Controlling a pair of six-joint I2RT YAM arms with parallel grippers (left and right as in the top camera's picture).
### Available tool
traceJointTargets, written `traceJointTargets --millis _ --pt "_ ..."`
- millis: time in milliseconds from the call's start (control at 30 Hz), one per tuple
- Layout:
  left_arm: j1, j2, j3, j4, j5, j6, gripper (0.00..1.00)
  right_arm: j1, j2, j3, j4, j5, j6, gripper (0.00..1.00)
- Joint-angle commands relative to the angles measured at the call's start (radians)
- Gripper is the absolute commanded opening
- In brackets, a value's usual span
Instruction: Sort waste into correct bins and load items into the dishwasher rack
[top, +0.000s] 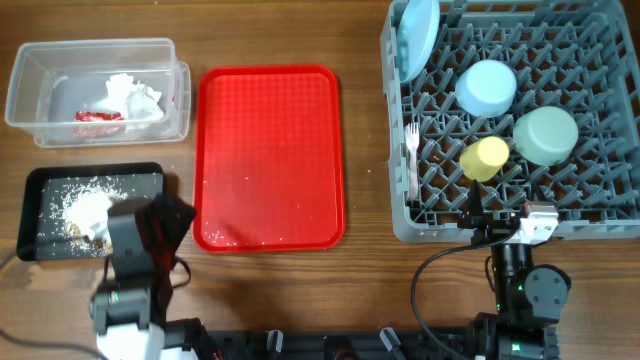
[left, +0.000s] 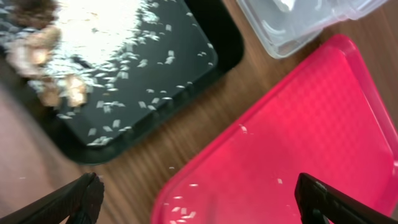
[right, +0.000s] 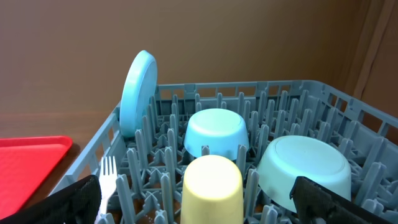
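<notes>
Rack (top: 430, 228) fills the 2 o'clock side of the surface (top: 365, 290). Inside it:
- plate (top: 418, 38) stands on edge in the 11 o'clock corner, vs the wall
- blue bowl (top: 487, 86) is upside down, toward 12 o'clock
- green bowl (top: 546, 135) is upside down at the blue bowl's 4 o'clock
- cup (top: 485, 158) is mouth down at the blue bowl's 6 o'clock, just beside the green bowl
- fork (top: 411, 160) lies along the 9 o'clock wall, tines toward 12

R arm (top: 520, 285) sits at the rack's 6 o'clock wall. R jaws are spread wide w/ nothing gripped. They point into the rack, cup straight ahead and apart from them

Tub (top: 95, 44) is at 10 o'clock on the surface. It holds the napkin (top: 135, 97), w/ the wrapper (top: 98, 117) touching it at its 8 o'clock

Black tray (top: 140, 185) is just at the tub's 6 o'clock. It holds scraps (top: 88, 215) amid whitish crumbs, mostly around its middle

Red tray (top: 268, 158) lies btwn the bins and the rack, w/ a few crumbs near its 6 o'clock edge

L arm (top: 135, 250) covers the black tray's 4 o'clock corner. L jaws are wide apart and empty, over the red tray's 7 o'clock corner and the strip of wood btwn the two trays
</notes>
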Motion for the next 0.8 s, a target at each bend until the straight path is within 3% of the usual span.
traceJointTargets --millis 0,233,400,567,767 --pt "-0.005 -0.136 -0.086 0.009 -0.117 0.042 1.00 0.004 -0.005 -0.002 0.002 0.013 -0.012 1.00" --pt "-0.035 -0.274 -0.110 -0.003 -0.061 0.200 1.00 0.004 -0.005 -0.002 0.002 0.013 -0.013 1.00" --pt "-0.169 -0.477 -0.116 -0.021 0.010 0.489 1.00 0.004 -0.005 -0.002 0.002 0.013 -0.012 1.00" --pt "-0.183 -0.581 -0.193 0.020 0.019 0.509 1.00 0.004 -0.005 -0.002 0.002 0.013 -0.012 1.00" --pt "-0.183 -0.665 -0.346 0.282 0.076 0.509 1.00 0.004 -0.005 -0.002 0.002 0.013 -0.012 1.00"
